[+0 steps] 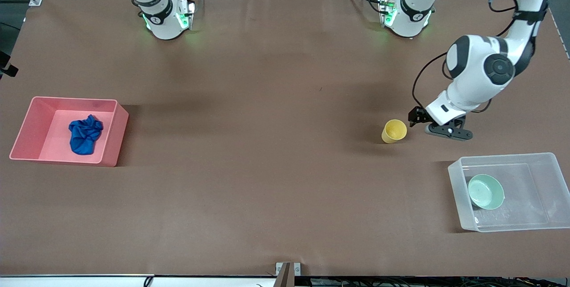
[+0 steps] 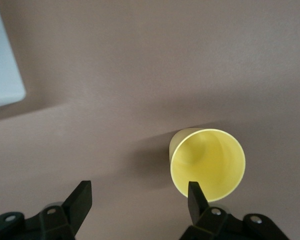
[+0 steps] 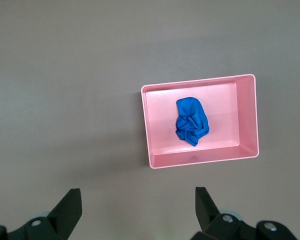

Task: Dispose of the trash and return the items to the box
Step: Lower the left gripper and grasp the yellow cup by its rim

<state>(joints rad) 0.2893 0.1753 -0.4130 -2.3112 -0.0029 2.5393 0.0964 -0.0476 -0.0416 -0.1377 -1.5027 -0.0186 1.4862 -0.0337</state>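
The yellow cup (image 1: 394, 131) stands upright on the table, toward the left arm's end. My left gripper (image 1: 417, 118) is open, well above the table, higher than the cup; in the left wrist view (image 2: 137, 196) one fingertip (image 2: 196, 197) overlaps the cup's rim (image 2: 208, 162), and the cup is not between the jaws. The mint-green bowl (image 1: 485, 191) lies in the clear box (image 1: 507, 158). The blue cloth wad (image 1: 84, 135) lies in the pink bin (image 1: 112, 138). My right gripper (image 3: 137, 205) is open and empty, high over the table, with the bin (image 3: 197, 159) and cloth (image 3: 191, 121) below.
The clear box stands nearer the front camera than the cup; its corner shows in the left wrist view (image 2: 2, 65). The pink bin stands at the right arm's end of the brown table (image 1: 267, 100). The right arm's hand is out of the front view.
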